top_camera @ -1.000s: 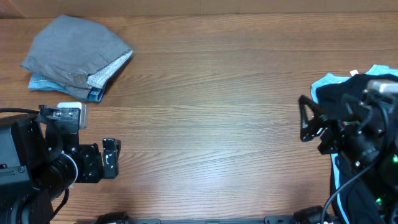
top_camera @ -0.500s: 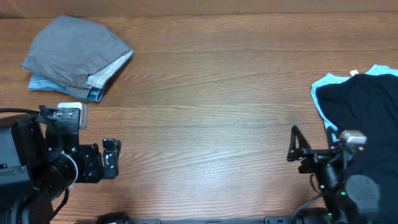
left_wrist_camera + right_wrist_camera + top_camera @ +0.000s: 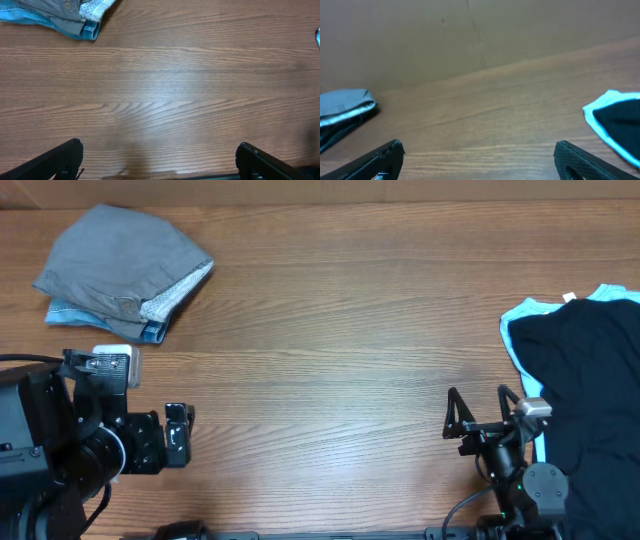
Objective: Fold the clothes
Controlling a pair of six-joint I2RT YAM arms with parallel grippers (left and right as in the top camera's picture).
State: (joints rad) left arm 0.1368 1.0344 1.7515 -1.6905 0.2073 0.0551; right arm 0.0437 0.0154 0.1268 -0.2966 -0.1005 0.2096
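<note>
A black garment with light-blue trim [image 3: 590, 370] lies spread at the right edge of the table; its edge shows in the right wrist view [image 3: 620, 122]. A folded grey garment [image 3: 120, 265] rests on folded blue denim at the far left, also visible in the left wrist view [image 3: 65, 15] and the right wrist view [image 3: 345, 107]. My left gripper [image 3: 178, 435] is open and empty at the near left; its fingers [image 3: 160, 160] frame bare wood. My right gripper [image 3: 478, 412] is open and empty at the near right, just left of the black garment; its fingers [image 3: 480, 160] frame bare wood.
The wooden table [image 3: 340, 340] spans the view. A brown wall [image 3: 470, 35] rises behind the table's far edge in the right wrist view.
My right arm has pulled back from over the black garment toward the near edge and slightly left, leaving the garment lying uncovered. The left arm has not moved.
</note>
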